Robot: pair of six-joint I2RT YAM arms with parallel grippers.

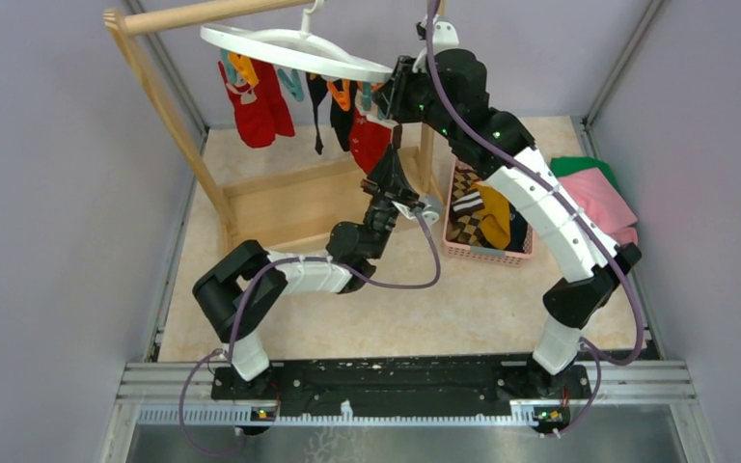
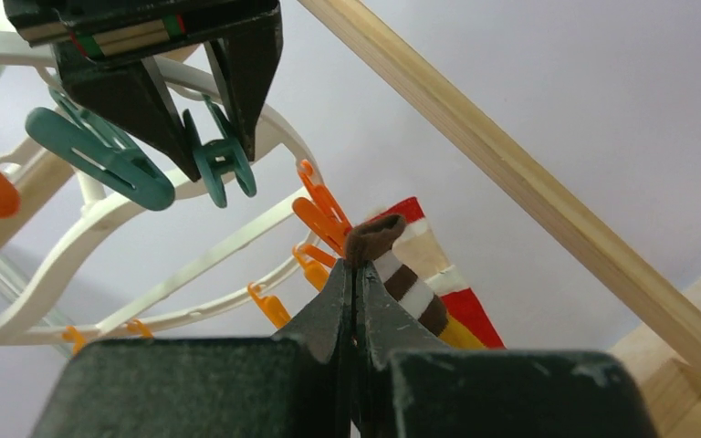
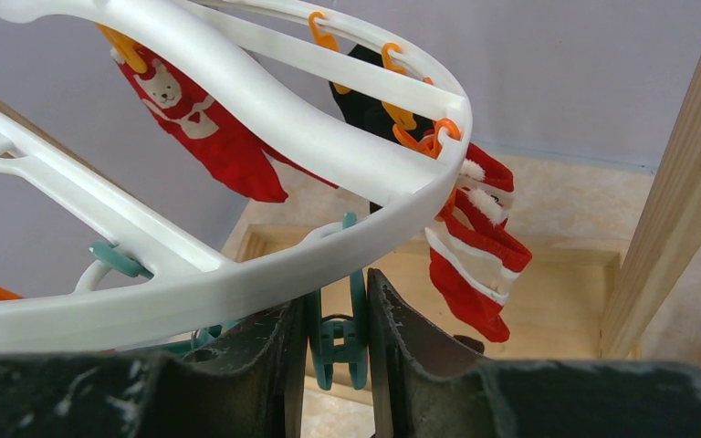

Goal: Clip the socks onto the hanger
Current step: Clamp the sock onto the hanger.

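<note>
Clamped shut at the lower centre of the left wrist view, the left gripper (image 2: 358,274) pinches the brown-and-white cuff of a striped sock (image 2: 411,294), raising it toward the hanger (image 2: 192,265). Just above, the right gripper (image 2: 205,137) squeezes a teal clip (image 2: 222,164) on the white ring, apparently to spread its mouth for the cuff. Beyond, clipped socks (image 1: 256,101) hang at upper left of the overhead view. More wait in the pink basket (image 1: 487,256) at centre right.
</note>
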